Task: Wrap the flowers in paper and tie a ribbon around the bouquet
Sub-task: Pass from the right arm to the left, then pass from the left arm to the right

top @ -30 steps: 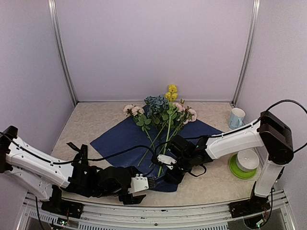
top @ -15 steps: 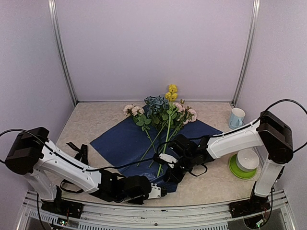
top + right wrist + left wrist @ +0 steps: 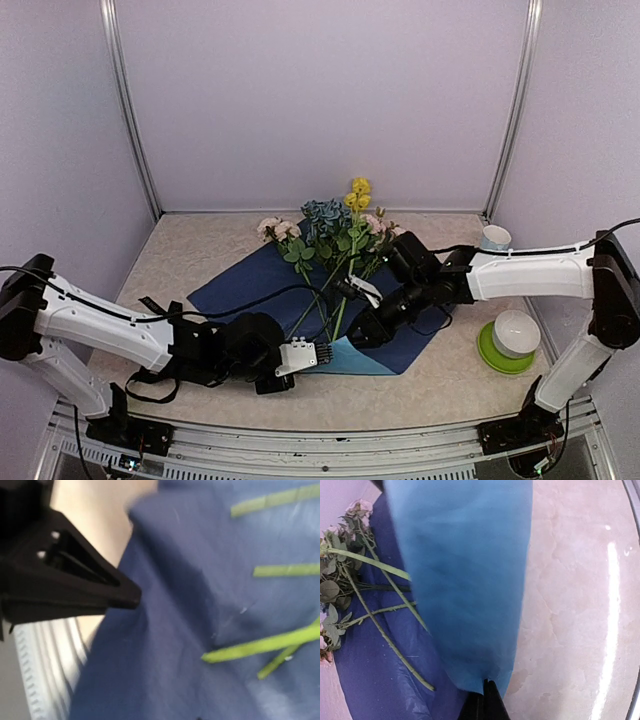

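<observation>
One thin blue paper sheet (image 3: 250, 290) looked light and floppy, best pinched at corners; the left end effector (image 3: 318, 352) clenched its counter-front corner, while the right end effector's (image 3: 362, 332) grip was unclear.

Left tool (image 3: 484, 701) pinching paper (image 3: 465, 580) corner, pale face lifted; flowers (image 3: 365, 562) stems on dark face.

Left fingers (image 3: 487, 707) are pressed tight together; right fingers (image 3: 75, 585) stand slightly parted.
</observation>
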Robot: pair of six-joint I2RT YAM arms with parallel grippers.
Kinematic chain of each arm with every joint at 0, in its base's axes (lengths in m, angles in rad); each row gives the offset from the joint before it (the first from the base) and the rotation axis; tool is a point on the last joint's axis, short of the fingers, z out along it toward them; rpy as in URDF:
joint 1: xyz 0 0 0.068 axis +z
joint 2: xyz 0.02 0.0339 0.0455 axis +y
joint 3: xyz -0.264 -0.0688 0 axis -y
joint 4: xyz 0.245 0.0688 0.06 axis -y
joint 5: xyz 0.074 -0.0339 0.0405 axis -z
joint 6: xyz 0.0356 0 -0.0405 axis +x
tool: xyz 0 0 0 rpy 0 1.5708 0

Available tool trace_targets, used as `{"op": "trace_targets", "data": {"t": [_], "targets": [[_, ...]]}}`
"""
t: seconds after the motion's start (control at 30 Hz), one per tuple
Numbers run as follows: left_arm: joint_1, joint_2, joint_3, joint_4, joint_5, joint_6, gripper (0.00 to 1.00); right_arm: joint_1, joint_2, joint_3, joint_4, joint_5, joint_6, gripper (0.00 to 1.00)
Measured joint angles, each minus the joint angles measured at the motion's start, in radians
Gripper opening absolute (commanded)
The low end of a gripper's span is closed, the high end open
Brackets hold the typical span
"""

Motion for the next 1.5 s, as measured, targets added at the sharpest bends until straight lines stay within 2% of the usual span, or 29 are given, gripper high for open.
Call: {"op": "trace_targets", "data": {"t": [0.2,0.4,0.5,0.77,0.87,1.1,1.2,1.23,1.3,1.33,1.37,1.43,1.5], "targets": [[0.113,-0.092,-0.008,0.016,0.163,-0.028,0.00,-0.119,-0.073,0.018,0.000,-0.127,-0.073,0.49],[0.204,-0.086,-0.008,0.016,0.250,-0.052,0.00,-0.127,-0.135,-0.046,0.113,-0.220,-0.153,0.56],[0.220,-0.061,-0.008,0.018,0.270,-0.058,0.00,-0.133,-0.123,-0.072,0.148,-0.245,-0.181,0.64],[0.231,-0.043,-0.008,0.023,0.307,-0.082,0.00,-0.137,-0.079,-0.202,0.299,-0.267,-0.171,0.66],[0.232,-0.044,-0.008,0.023,0.315,-0.084,0.00,-0.134,-0.057,-0.233,0.354,-0.265,-0.155,0.59],[0.232,-0.044,-0.008,0.023,0.321,-0.101,0.00,-0.125,-0.008,-0.281,0.465,-0.251,-0.112,0.02],[0.236,-0.044,-0.008,0.026,0.324,-0.107,0.00,-0.124,0.006,-0.287,0.492,-0.255,-0.098,0.00],[0.239,-0.044,-0.009,0.027,0.327,-0.110,0.08,-0.123,0.007,-0.289,0.498,-0.256,-0.094,0.00],[0.246,-0.044,-0.008,0.029,0.336,-0.122,0.40,-0.122,0.007,-0.292,0.508,-0.256,-0.098,0.00],[0.251,-0.047,-0.008,0.029,0.346,-0.126,0.48,-0.122,0.007,-0.292,0.508,-0.257,-0.101,0.00],[0.256,-0.053,-0.008,0.028,0.360,-0.134,0.51,-0.122,0.007,-0.292,0.507,-0.257,-0.106,0.00],[0.279,-0.079,-0.007,0.028,0.422,-0.155,0.50,-0.122,0.007,-0.292,0.501,-0.259,-0.124,0.00],[0.318,-0.118,-0.005,0.036,0.476,-0.178,0.37,-0.121,0.011,-0.292,0.495,-0.272,-0.138,0.00]]}}
